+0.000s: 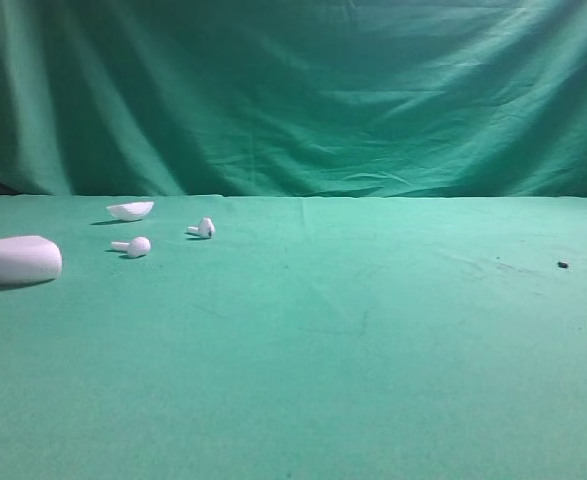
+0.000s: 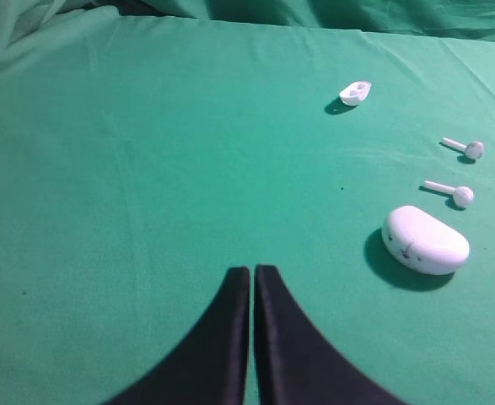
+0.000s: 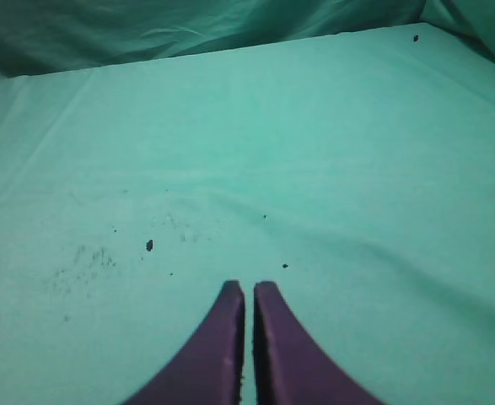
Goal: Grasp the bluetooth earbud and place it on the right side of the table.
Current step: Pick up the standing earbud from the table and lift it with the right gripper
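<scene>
Still, both end effectors (image 2: pixel 253 274) (image 3: pixel 249 291) closed, empty; bluetooth earbud (image 1: pixel 202 229) near table's (image 1: pixel 373 380) left edge.

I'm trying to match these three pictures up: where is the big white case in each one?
Exterior high view: the white case lies at the far left edge.
Left wrist view: lower right, right of the left hand.
Right wrist view: not in it.
Shared landmark: the two earbuds beside it.
</scene>
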